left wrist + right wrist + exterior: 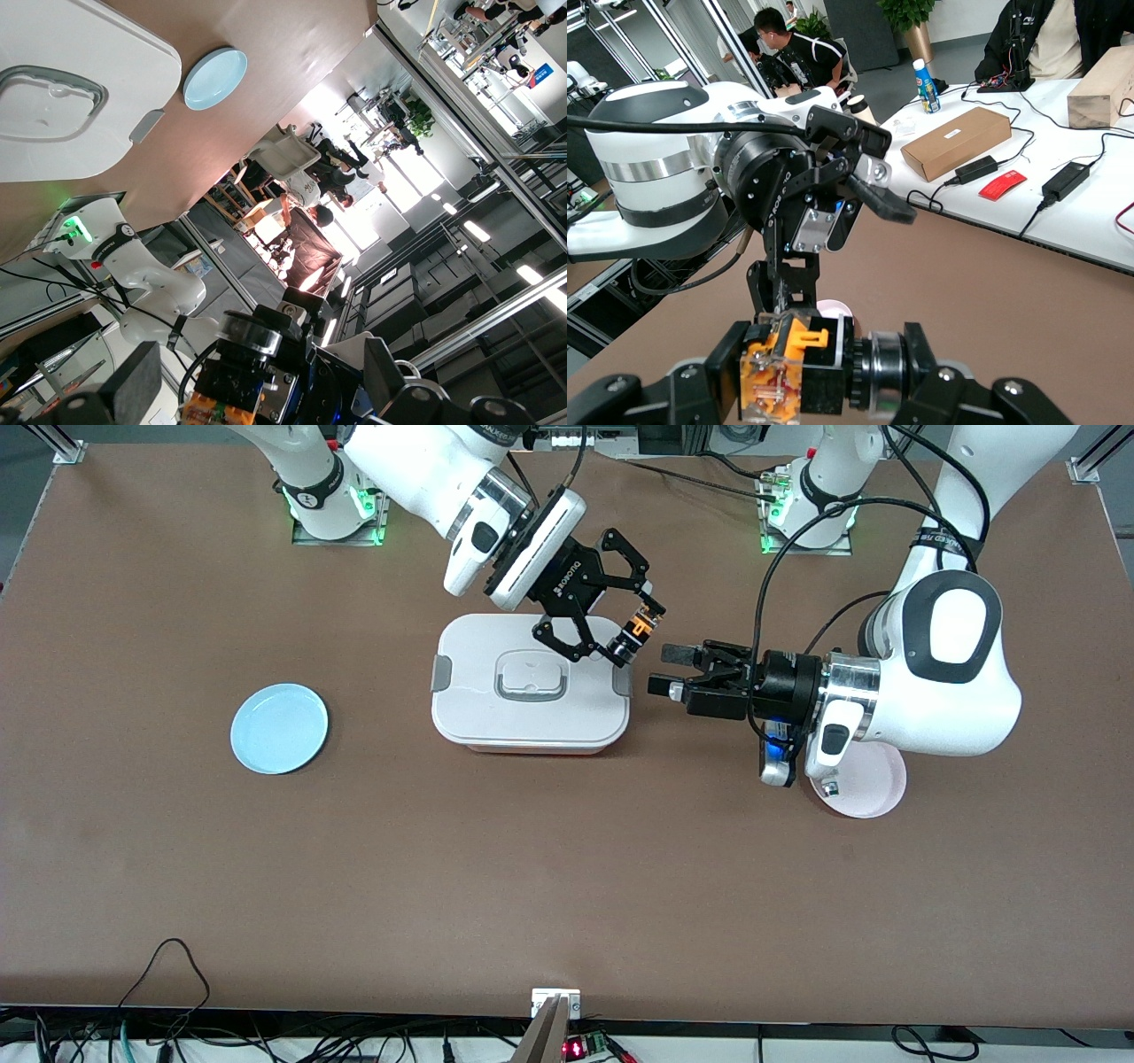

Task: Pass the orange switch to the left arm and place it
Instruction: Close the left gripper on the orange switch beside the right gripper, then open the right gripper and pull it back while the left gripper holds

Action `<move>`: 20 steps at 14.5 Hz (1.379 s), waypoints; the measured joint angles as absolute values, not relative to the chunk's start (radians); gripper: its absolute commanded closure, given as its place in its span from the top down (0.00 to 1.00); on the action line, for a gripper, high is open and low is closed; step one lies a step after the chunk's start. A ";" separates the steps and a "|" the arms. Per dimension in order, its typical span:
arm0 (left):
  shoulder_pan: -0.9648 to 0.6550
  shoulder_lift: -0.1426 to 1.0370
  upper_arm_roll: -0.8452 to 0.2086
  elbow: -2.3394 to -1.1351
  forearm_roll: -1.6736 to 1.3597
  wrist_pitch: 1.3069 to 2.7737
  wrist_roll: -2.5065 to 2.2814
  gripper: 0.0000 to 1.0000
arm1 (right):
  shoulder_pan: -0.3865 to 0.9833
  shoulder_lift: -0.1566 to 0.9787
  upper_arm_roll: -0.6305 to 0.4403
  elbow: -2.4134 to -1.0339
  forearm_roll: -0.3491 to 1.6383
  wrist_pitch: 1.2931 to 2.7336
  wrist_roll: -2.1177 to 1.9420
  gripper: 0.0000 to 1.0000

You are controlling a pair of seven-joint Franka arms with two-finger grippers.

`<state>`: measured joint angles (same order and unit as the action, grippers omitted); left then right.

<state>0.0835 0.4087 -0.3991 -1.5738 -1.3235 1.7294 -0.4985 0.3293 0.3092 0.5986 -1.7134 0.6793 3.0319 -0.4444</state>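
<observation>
Pink plate (873,793) sat lowest on the table, under the left arm's wrist, and up at its ten o'clock the handover was on. Right gripper (633,634) hung over the box (469,708) at the corner toward the left arm's end, clamped on the orange switch (640,631), pinching it end to end. The switch's long axis ran roughly one o'clock to seven o'clock in the front view, dark cylinder end low, orange block mid-body; the right wrist view showed it lying crosswise between the fingertips (784,376). Left gripper (666,670) waited at the switch's four o'clock, just off the box's edge, fingers spread and empty. Tiny, light and rigid by the look of it, probably slick plastic with delicate pins, so I judged the exposed middle the only place to take it, squeezed gently across the axis.
</observation>
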 measured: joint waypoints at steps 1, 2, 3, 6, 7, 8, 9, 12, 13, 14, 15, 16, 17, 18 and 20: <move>0.083 0.409 -0.406 -1.574 -1.323 1.729 -0.499 1.00 | 0.329 0.309 0.599 -1.713 0.679 3.032 -0.444 0.13; 0.082 0.409 -0.410 -1.574 -1.323 1.729 -0.499 1.00 | 0.329 0.309 0.599 -1.713 0.679 3.033 -0.444 0.13; 0.082 0.409 -0.413 -1.574 -1.323 1.729 -0.499 1.00 | 0.329 0.309 0.599 -1.713 0.679 3.034 -0.444 0.13; 0.080 0.405 -0.434 -1.581 -1.323 1.728 -0.499 0.95 | 0.329 0.309 0.599 -1.710 0.679 3.035 -0.444 0.13; 0.079 0.400 -0.439 -1.587 -1.323 1.727 -0.499 0.86 | 0.329 0.309 0.599 -1.710 0.679 3.035 -0.444 0.13; 0.078 0.392 -0.442 -1.596 -1.323 1.727 -0.499 0.84 | 0.329 0.309 0.599 -1.710 0.679 3.035 -0.444 0.13; 0.078 0.385 -0.445 -1.606 -1.323 1.727 -0.499 0.75 | 0.329 0.309 0.599 -1.710 0.679 3.035 -0.444 0.13; 0.079 0.373 -0.445 -1.619 -1.323 1.727 -0.499 0.58 | 0.329 0.309 0.599 -1.708 0.679 3.035 -0.444 0.13; 0.079 0.371 -0.445 -1.622 -1.323 1.726 -0.499 0.50 | 0.329 0.309 0.599 -1.708 0.679 3.035 -0.444 0.13; 0.080 0.369 -0.445 -1.625 -1.323 1.725 -0.499 0.39 | 0.329 0.309 0.599 -1.706 0.679 3.036 -0.444 0.13; 0.082 0.368 -0.445 -1.625 -1.329 1.725 -0.498 0.21 | 0.330 0.310 0.599 -1.706 0.681 3.034 -0.440 0.13; 0.083 0.367 -0.445 -1.625 -1.332 1.724 -0.493 0.00 | 0.331 0.310 0.600 -1.704 0.685 3.035 -0.428 0.13; 0.084 0.365 -0.445 -1.625 -1.333 1.723 -0.494 0.00 | 0.332 0.310 0.600 -1.702 0.685 3.035 -0.426 0.13; 0.085 0.364 -0.445 -1.625 -1.334 1.721 -0.494 0.00 | 0.333 0.310 0.600 -1.700 0.686 3.035 -0.423 0.13; 0.087 0.362 -0.445 -1.625 -1.334 1.716 -0.494 0.00 | 0.334 0.310 0.600 -1.698 0.686 3.035 -0.422 0.20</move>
